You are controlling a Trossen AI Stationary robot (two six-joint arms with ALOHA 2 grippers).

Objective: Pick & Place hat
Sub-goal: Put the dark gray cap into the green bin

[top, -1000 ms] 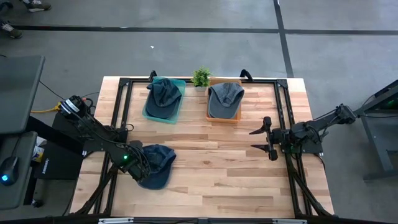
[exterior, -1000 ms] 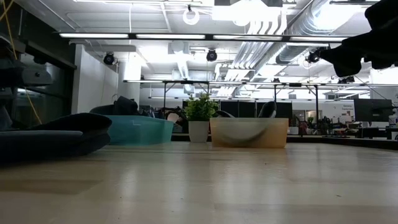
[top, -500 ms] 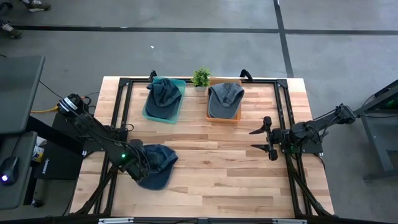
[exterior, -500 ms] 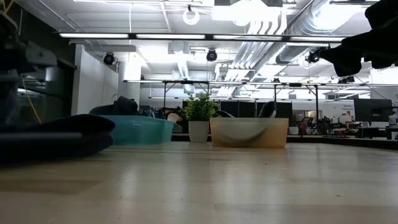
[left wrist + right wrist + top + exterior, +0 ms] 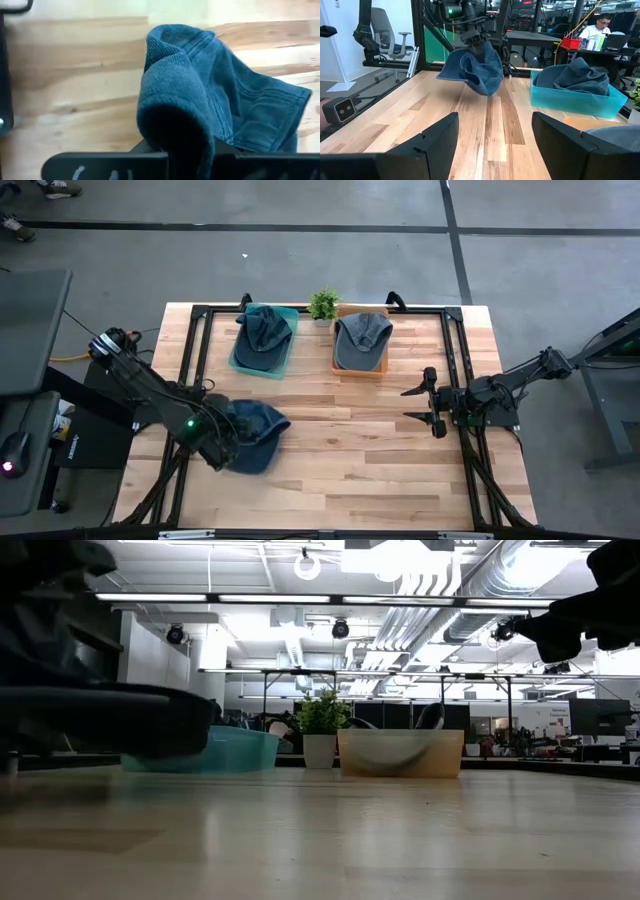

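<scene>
While the left gripper (image 5: 222, 448) pinched the hat (image 5: 252, 432) off the near-left table (image 5: 360, 470), it sagged: soft, light, best held by bunched fabric. Right gripper (image 5: 425, 402) waited, fingers spread, empty.

Floor (image 5: 300, 260): grey concrete, crossed by dark seam lines.
Ceiling (image 5: 400, 580): white, exposed ducts and pipes, long strip lights.
Furniture: grey office chair (image 5: 382, 30) beyond the worktop; desks (image 5: 600, 52) farther back, a person seated there.
Worktop (image 5: 350, 430): light wooden planks, black metal frame.
</scene>
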